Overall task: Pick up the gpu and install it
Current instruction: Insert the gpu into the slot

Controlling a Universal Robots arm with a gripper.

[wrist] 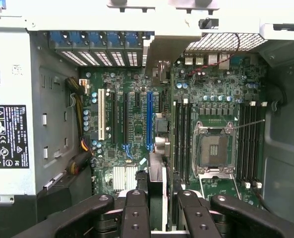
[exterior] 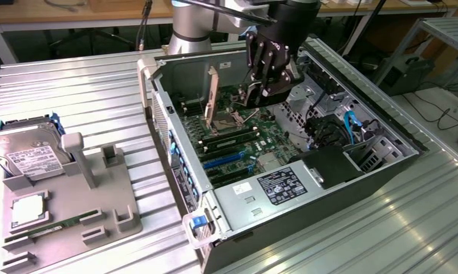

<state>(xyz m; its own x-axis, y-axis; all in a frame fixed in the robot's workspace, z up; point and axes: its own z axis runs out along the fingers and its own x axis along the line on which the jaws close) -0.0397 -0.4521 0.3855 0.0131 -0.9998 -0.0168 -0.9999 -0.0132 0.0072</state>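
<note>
Our gripper [exterior: 253,91] is inside the open PC case [exterior: 365,171], fingers [wrist: 135,213] closed on the gpu [wrist: 156,148], held edge-on above the motherboard [wrist: 132,134]. In the wrist view the card hangs near the blue PCIe slot [wrist: 149,121], its bracket end toward the rear slot covers [wrist: 102,54]. So pickup looks done; seating isn't, as we judge it, since the card sits clear of the slot. CPU socket [wrist: 213,148] sits just beside it. Hard drive [exterior: 27,151] is on the fixture outside.

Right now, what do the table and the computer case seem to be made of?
The table looks like bare aluminium or steel: silvery, ribbed, softly reflective. The computer case looks like thin sheet metal, dull grey inside, with folded edges; black outside, paint or plastic unclear.
</note>
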